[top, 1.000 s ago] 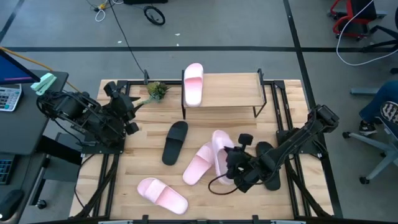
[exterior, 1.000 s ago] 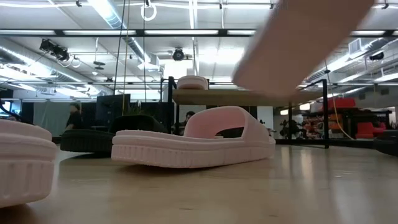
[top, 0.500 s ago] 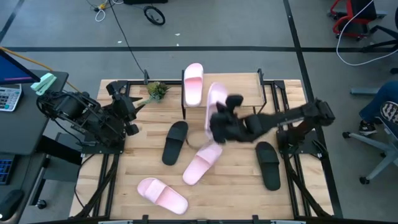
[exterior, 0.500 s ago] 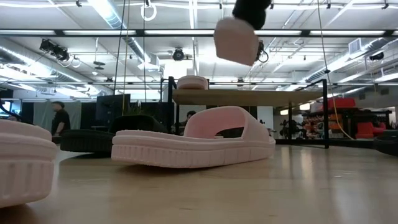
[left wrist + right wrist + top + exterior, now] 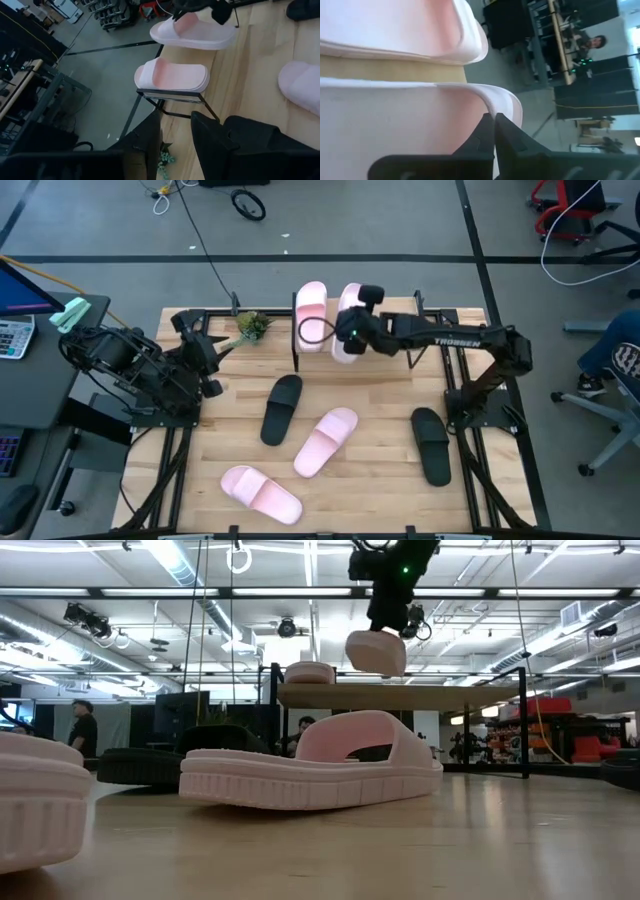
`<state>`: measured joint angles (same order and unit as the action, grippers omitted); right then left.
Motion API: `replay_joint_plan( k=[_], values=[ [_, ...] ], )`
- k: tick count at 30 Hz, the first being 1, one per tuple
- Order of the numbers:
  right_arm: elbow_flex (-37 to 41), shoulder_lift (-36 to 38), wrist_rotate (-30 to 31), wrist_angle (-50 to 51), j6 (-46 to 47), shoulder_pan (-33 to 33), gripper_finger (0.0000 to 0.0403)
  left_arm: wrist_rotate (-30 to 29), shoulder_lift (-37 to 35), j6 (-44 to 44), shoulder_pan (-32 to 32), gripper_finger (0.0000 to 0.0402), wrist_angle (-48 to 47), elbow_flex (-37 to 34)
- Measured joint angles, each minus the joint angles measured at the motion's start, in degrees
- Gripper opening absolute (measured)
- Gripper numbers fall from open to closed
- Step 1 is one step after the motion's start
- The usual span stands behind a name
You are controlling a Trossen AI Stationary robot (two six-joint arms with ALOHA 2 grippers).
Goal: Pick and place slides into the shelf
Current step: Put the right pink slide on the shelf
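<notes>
My right gripper (image 5: 354, 323) is over the shelf (image 5: 395, 330), shut on a pale pink slide (image 5: 347, 345). In the low view this slide (image 5: 376, 652) hangs just above the shelf's top board (image 5: 420, 696). Another pink slide (image 5: 311, 315) lies flat on the board beside it. On the table lie two black slides (image 5: 281, 408) (image 5: 432, 445) and two pink ones (image 5: 326, 440) (image 5: 260, 492), all on their soles. My left gripper (image 5: 175, 132) waits open at the table's left edge. My right gripper pinches the pink slide's strap (image 5: 506, 102) between its two fingers, which come from the right and point mostly sideways, slanting down. The slide hangs below the fingers, clear of the board and slightly tilted, lying along the neighbouring slide (image 5: 395, 30).
A small green plant (image 5: 251, 325) sits at the far left of the table, next to the shelf. The shelf board is free to the right of the held slide. People stand in the room beyond (image 5: 80, 725), and one sits off the table's right side (image 5: 620, 355).
My right gripper has carried the pink slide from the table's near right part up and toward the far edge, then down over the shelf board beside the slide lying there. The slide has turned lengthwise to match its neighbour.
</notes>
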<state>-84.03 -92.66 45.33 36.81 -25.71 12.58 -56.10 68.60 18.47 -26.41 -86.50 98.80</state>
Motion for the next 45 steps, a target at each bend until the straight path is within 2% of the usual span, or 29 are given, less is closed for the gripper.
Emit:
replay_joint_plan(
  k=[5,10,21,28,37,45],
  values=[
    [0.06,0.00,-6.06,-0.83,-2.33,3.01,0.0000,0.00,0.00,-1.63,-0.01,0.0111,0.00,0.00],
    [0.07,-1.14,-6.33,-2.79,-5.51,3.47,0.0000,0.00,0.00,-1.61,-0.01,0.0115,0.00,0.00],
    [0.11,-8.92,-4.36,-12.22,-27.38,3.58,0.0000,0.00,0.00,-1.12,-0.02,0.0111,0.00,0.00],
    [0.07,-10.40,-4.26,-12.65,-28.31,4.11,0.0000,0.01,0.00,0.38,-0.02,0.0118,-0.47,0.00],
    [0.04,-10.62,-9.45,-16.63,-29.84,5.48,0.0000,0.00,0.00,0.71,-0.02,0.0113,-0.48,0.00],
    [0.07,-10.27,-4.45,-15.95,-32.26,6.38,0.0000,0.02,0.00,3.81,-0.02,0.0118,-0.87,0.00]
  ],
)
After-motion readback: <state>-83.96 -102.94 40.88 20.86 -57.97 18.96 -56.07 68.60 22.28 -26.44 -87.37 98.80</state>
